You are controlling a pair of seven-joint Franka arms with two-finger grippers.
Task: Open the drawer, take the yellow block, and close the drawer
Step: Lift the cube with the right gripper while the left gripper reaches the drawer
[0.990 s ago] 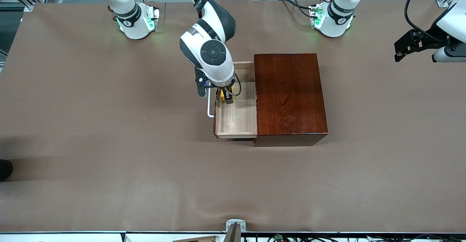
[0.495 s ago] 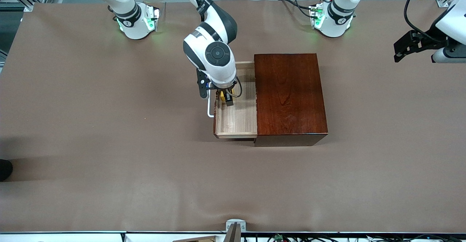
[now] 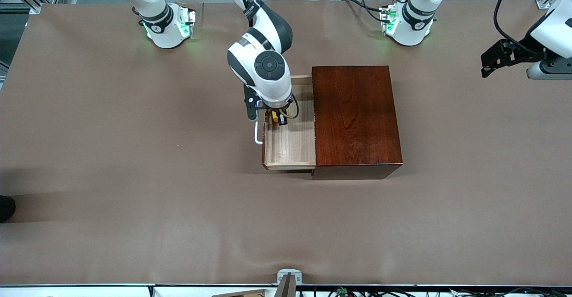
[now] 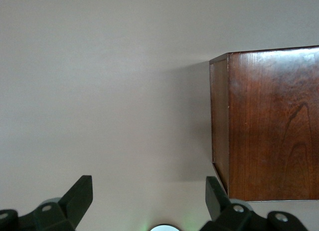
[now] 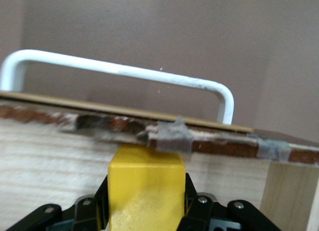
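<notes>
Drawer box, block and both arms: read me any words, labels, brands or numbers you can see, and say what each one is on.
No text can be read in any view.
Wooden box and drawer: no print; only grey tape patches on the front board's inner edge.
Yellow block, held in the right hand: plain faces.
Right arm's wrist disc: a round emblem, no letters legible.
Arm bases: small dark marks, too small to read.

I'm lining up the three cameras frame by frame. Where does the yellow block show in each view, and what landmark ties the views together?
Front view: the yellow block is a small yellow patch under the right gripper, inside the open drawer next to its front panel.
Left wrist view: not in it; only the wooden box shows.
Right wrist view: low centre, clamped between the fingers.
Shared landmark: the white handle, in the front and right wrist views.
</notes>
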